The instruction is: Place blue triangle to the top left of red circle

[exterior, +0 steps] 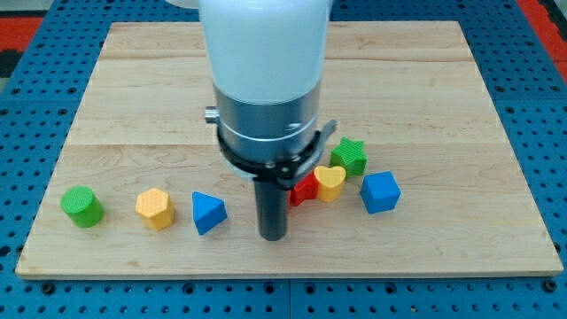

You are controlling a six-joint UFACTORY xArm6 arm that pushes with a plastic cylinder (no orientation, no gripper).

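Note:
The blue triangle [208,213] lies near the board's bottom edge, left of centre. My tip [273,236] stands on the board just right of it, a small gap apart. A red block [304,189] shows partly behind the rod at its right; its shape is mostly hidden, so I cannot tell that it is the red circle. It touches a yellow heart [330,182].
A green star [350,156] sits above the yellow heart and a blue cube [380,191] to its right. A yellow hexagon [154,208] and a green cylinder [82,206] lie left of the blue triangle. The wooden board [133,89] rests on a blue pegboard.

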